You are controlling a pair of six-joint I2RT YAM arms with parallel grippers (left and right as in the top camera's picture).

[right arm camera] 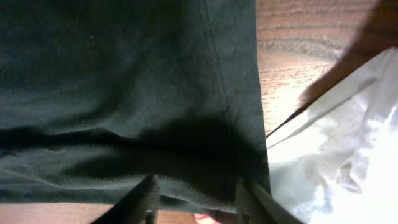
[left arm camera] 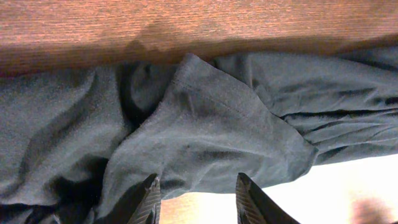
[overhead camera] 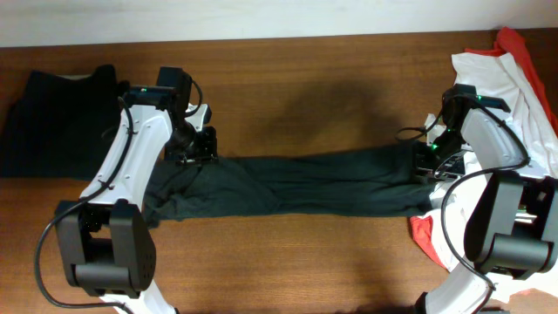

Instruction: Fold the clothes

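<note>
Brown wood table (overhead camera: 305, 270), pale wall (overhead camera: 261, 17) beyond the dark shirt (overhead camera: 305, 183). Left gripper (left arm camera: 196, 182) and right gripper (right arm camera: 194, 184) at the shirt's ends, jaws spread.

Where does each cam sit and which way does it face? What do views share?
Overhead: fixed above the table, looking straight down; both arms, left tool and right tool at the dark shirt's ends.
Left wrist: on the left arm, looking down past its own fingers at bunched shirt and wood.
Right wrist: on the right arm, looking down past its fingers at the shirt's hem and white cloth.
Shared: all three see the dark shirt; overhead and right wrist both see the white cloth.
</note>
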